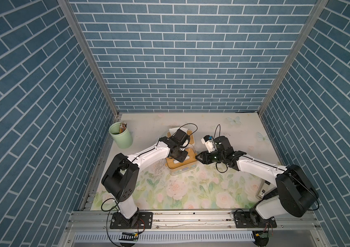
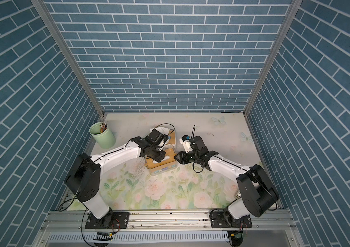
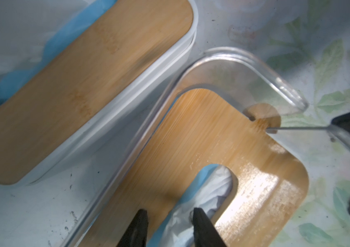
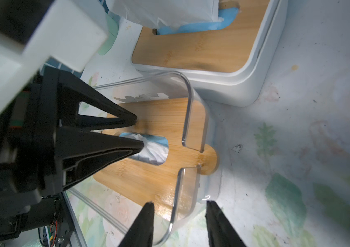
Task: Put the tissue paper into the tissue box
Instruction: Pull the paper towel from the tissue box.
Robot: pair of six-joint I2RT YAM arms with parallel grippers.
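The left gripper (image 3: 169, 224) is seen with its fingers (image 3: 202, 226) parted and nothing clamped. In the right wrist view one tip is set on the wood and the other at the slot, right on the tissue paper (image 3: 214, 192). The tissue paper is found between and just ahead of those tips, tucked down in the slot of the bamboo lid (image 3: 191, 132). It is white and crumpled into soft folds, and a strip of blue is shown beside it. That lid is set within the walls of the clear tissue box (image 4: 188, 102). The right gripper (image 4: 180, 224) is held with jaws apart around the box's short end wall; whether the wall is touched cannot be told. Just beside the tissue box a white box (image 3: 131, 100) is seen, another tissue (image 4: 165, 10) poking out of it. In a top view the tissue box (image 1: 182, 166) is placed mid-table. The right gripper is at its 3 o'clock, the white box at 12 o'clock, and a green cup (image 1: 121, 136) of pencils at 10 o'clock.
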